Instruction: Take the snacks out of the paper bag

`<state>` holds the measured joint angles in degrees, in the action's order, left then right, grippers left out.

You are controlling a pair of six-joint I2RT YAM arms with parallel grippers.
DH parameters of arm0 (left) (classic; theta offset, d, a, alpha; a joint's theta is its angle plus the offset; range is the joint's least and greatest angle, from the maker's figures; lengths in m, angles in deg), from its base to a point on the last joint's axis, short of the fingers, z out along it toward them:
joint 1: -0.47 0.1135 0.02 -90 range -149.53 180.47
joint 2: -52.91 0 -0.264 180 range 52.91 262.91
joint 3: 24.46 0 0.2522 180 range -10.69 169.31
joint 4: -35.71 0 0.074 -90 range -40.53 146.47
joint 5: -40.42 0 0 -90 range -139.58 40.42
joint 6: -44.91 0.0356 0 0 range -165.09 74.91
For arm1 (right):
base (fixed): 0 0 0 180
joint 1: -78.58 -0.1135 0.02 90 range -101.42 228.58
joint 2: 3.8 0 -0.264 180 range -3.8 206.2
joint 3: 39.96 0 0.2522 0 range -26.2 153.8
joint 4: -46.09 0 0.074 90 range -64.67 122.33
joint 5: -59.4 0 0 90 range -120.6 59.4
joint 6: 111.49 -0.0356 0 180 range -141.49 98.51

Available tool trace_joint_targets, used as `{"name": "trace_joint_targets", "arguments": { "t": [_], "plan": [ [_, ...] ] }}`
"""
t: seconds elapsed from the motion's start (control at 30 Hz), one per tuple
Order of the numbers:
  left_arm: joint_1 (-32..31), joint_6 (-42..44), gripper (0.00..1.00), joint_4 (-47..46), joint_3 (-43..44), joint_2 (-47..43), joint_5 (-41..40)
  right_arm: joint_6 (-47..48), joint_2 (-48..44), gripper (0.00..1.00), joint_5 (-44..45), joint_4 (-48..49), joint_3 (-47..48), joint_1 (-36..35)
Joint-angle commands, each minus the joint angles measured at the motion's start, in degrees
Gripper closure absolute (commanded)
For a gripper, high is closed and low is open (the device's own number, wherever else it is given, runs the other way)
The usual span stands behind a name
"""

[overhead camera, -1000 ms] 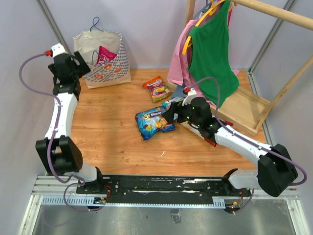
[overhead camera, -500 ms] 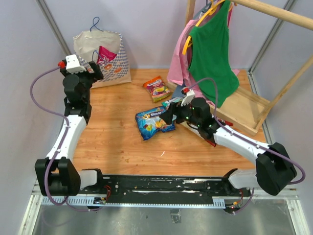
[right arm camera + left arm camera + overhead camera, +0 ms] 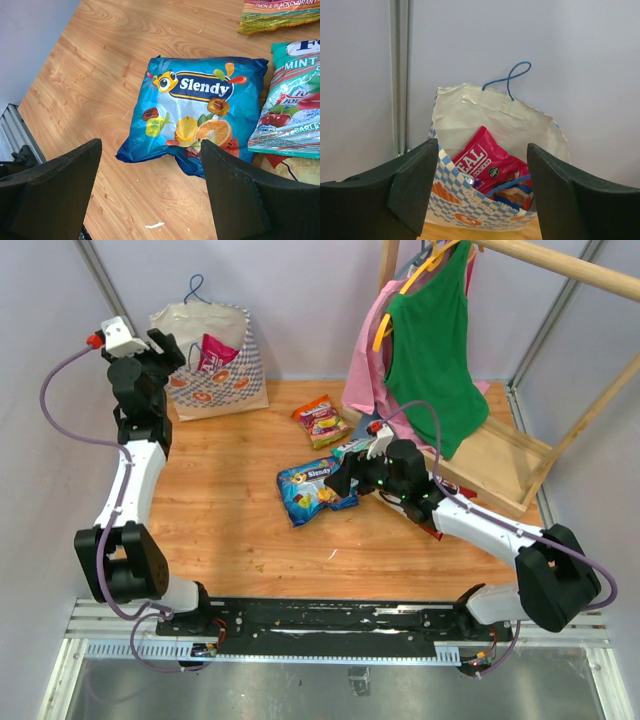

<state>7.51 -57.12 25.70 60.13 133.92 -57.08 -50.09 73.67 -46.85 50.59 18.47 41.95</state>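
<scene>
The paper bag (image 3: 222,380) stands upright at the back left, mouth open. A magenta-pink packet (image 3: 213,352) sticks out of it. In the left wrist view the bag (image 3: 495,115) holds the magenta packet (image 3: 487,162) and a blue packet (image 3: 520,197). My left gripper (image 3: 167,348) is open and empty, just left of the bag and facing its mouth (image 3: 482,155). My right gripper (image 3: 340,478) is open and empty, over the near edge of the blue Slendy packet (image 3: 195,115), which lies flat on the table (image 3: 312,490). An orange-green packet (image 3: 322,420) and a teal mint packet (image 3: 295,100) lie nearby.
A wooden clothes rack stands at the right with a green garment (image 3: 435,350) and a pink garment (image 3: 365,365) hanging over its wooden base (image 3: 500,465). A red packet corner (image 3: 272,160) lies under the mint packet. Grey walls close the back and the left side.
My left gripper dipped down and right, then rose back to the bag's left side. My right gripper edged slightly left over the blue packet. The packets have not moved.
</scene>
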Motion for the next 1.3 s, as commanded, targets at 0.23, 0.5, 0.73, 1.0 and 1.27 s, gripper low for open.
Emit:
{"name": "trace_joint_targets", "arguments": {
  "t": [0.23, 0.5, 0.73, 1.0, 1.27],
  "plan": [
    [6.2, -3.8, 0.51, 10.7, 15.2, 5.4, 7.2, 0.0, 3.3, 0.19, -1.8, 0.9, 2.6, 0.4],
    [10.4, -6.1, 0.9, 10.7, 19.2, 8.9, 14.7, 0.6, 3.9, 0.19, -2.3, -0.2, 3.5, 0.1],
    [12.0, -5.9, 0.88, 10.1, 21.8, 10.7, 15.7, 2.3, 3.1, 0.18, -1.0, -1.8, 3.5, 0.2],
    [12.3, -6.8, 0.83, 6.7, 20.1, 10.5, 15.8, 1.3, 4.9, 0.19, -3.2, -0.9, 3.5, 0.2],
    [7.7, -2.1, 0.75, 11.8, 36.6, 23.8, 4.0, 3.0, 3.2, 0.18, -2.2, -2.2, 3.4, 0.2]
  ]
}}
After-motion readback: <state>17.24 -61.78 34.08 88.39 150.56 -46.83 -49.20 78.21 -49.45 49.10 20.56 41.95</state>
